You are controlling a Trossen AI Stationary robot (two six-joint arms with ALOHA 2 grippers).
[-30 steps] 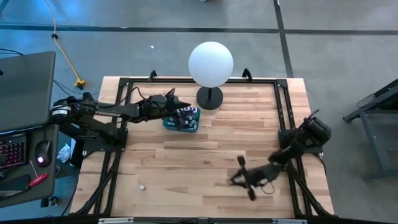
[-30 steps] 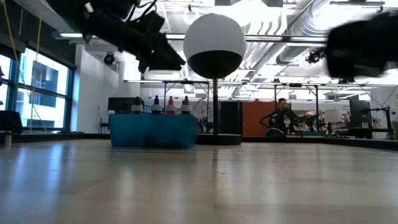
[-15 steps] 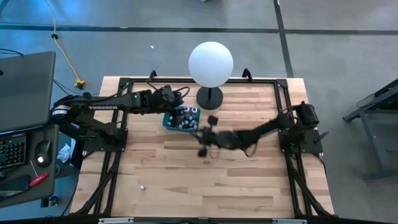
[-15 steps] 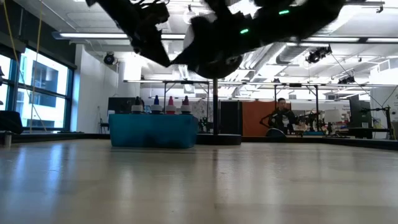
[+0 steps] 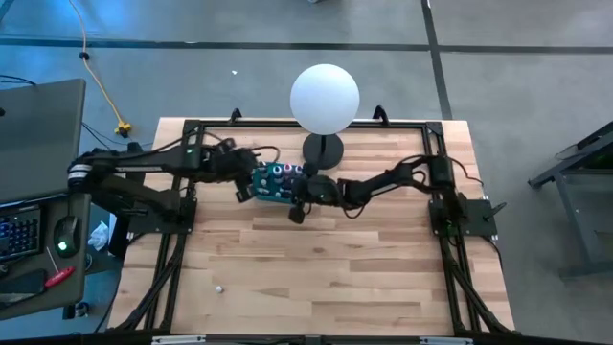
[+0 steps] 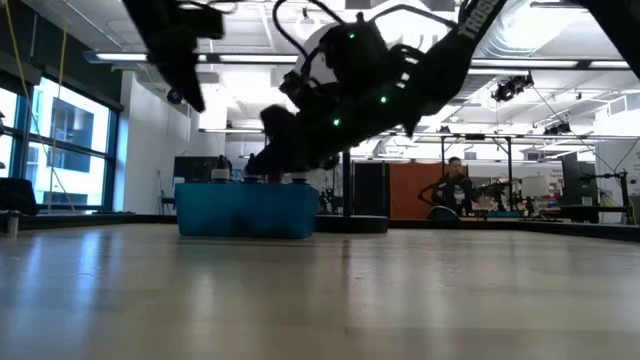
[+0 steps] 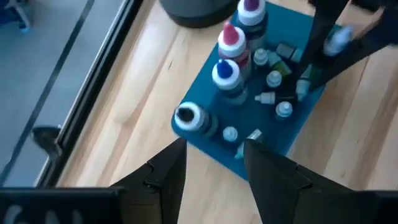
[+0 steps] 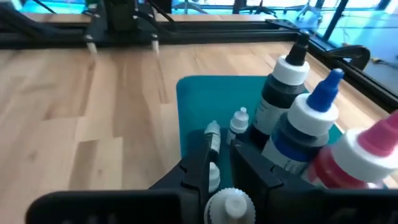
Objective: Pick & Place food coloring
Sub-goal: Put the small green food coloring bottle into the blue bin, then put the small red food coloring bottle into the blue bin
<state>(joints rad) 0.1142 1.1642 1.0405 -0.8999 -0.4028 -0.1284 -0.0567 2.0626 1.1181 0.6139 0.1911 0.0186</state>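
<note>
pale food coloring (image 8: 236, 124) between right jaws

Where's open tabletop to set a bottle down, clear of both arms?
Free: the near half of the table, bare wood but for a small white speck. Crowded: around the teal tray, where the left gripper, right gripper and globe stand cluster.

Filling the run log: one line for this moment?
left gripper: open, beside teal tray | right gripper: holding a pale bottle over small bottles | one bottle lifted
</note>
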